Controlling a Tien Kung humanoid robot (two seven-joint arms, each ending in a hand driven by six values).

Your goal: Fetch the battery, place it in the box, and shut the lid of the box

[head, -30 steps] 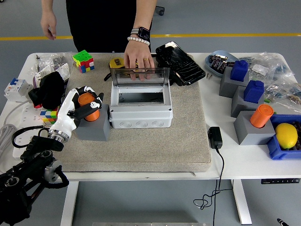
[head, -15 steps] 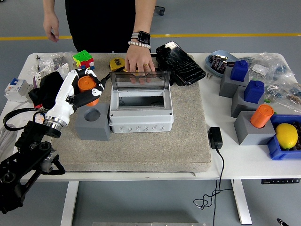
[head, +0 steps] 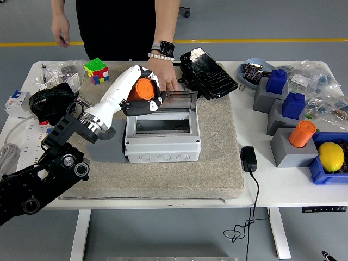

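The left hand held the orange battery, fingers wrapped round its sides, above the box at its open left rim. A person's hand propped the lid. The battery looked rigid, smooth (likely slippery), best held round its middle.

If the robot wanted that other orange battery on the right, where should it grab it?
Probably the orange battery's upper end, from above. It stands upright in a grey block that hides its lower part, so only the top sticks out free; the yellow lemon crowds its right side.
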